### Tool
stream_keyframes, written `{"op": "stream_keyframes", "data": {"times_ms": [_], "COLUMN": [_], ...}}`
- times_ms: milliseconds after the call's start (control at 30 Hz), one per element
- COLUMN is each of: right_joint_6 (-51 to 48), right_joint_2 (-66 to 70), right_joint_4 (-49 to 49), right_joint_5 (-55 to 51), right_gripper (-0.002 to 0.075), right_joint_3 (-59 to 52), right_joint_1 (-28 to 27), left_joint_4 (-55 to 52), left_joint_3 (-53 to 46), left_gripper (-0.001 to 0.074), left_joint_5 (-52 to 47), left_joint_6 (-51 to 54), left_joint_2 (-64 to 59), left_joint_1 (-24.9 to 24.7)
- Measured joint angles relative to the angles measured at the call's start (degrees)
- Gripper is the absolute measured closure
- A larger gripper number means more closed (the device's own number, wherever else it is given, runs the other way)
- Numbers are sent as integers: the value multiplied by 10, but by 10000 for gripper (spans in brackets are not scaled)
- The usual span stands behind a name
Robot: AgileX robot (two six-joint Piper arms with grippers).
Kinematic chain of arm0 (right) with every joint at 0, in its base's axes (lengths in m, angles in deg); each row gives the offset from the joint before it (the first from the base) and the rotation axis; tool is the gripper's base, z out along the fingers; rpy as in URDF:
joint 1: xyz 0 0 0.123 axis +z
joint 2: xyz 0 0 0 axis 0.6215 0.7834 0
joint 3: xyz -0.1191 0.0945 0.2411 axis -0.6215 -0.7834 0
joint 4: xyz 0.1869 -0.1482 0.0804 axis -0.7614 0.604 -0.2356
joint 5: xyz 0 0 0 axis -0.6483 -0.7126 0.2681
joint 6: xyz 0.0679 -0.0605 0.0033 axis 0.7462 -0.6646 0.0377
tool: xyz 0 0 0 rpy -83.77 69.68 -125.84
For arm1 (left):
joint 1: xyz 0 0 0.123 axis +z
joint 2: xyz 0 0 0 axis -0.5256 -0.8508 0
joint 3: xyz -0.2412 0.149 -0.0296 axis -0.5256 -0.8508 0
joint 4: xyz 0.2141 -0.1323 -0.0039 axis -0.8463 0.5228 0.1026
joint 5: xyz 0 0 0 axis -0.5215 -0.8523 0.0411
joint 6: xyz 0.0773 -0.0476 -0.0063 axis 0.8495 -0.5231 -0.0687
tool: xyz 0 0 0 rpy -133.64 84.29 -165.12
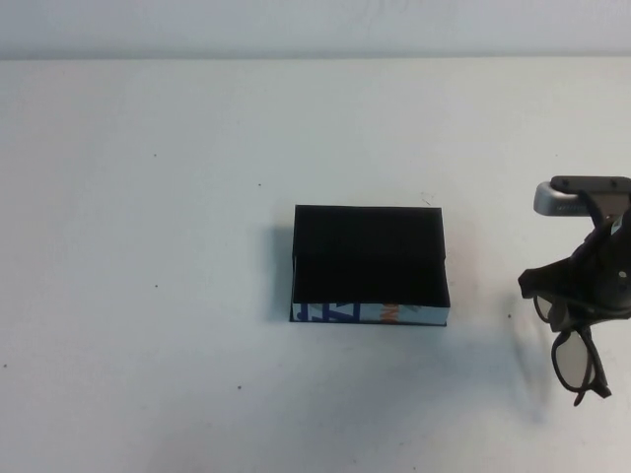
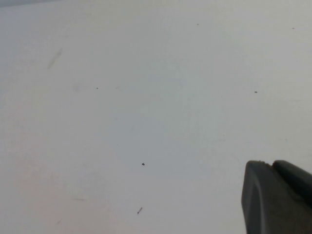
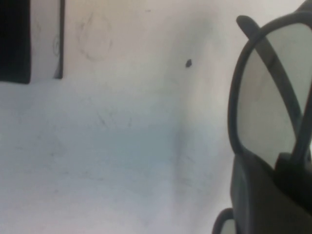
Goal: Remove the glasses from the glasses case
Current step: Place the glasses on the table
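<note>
Nearest, at about four o'clock on the table (image 1: 148, 345), the right tool (image 1: 592, 286) is clamped on the glasses (image 1: 572, 355), which hang clear of the surface; light, stiff and easily scratched, they look best gripped by the frame, not the lenses. At the centre lies the glasses case (image 1: 370, 261), well apart. The left tool (image 2: 278, 197) hangs over bare table; I cannot tell its state.

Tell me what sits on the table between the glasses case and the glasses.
Nothing: the high view shows bare white table between the glasses case and the glasses, held by the right gripper. The left gripper is elsewhere.
</note>
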Motion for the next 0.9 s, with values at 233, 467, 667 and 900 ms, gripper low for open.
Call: {"op": "stream_keyframes", "data": {"times_ms": [233,467,667,900], "right_joint_6": [0,0,0,0], "right_joint_2": [42,50,50,-19], "right_joint_4": [0,0,0,6], "right_joint_5": [62,81,66,28], "right_gripper": [670,592,387,445], "right_joint_3": [0,0,2,8], "right_joint_1": [0,0,0,0], "left_joint_4": [0,0,0,0], "left_joint_3": [0,0,0,0], "left_gripper": [739,739,739,739], "left_joint_5": [0,0,0,0], "left_joint_6": [0,0,0,0], "left_joint_2": [0,0,0,0], "left_joint_1": [0,0,0,0]}}
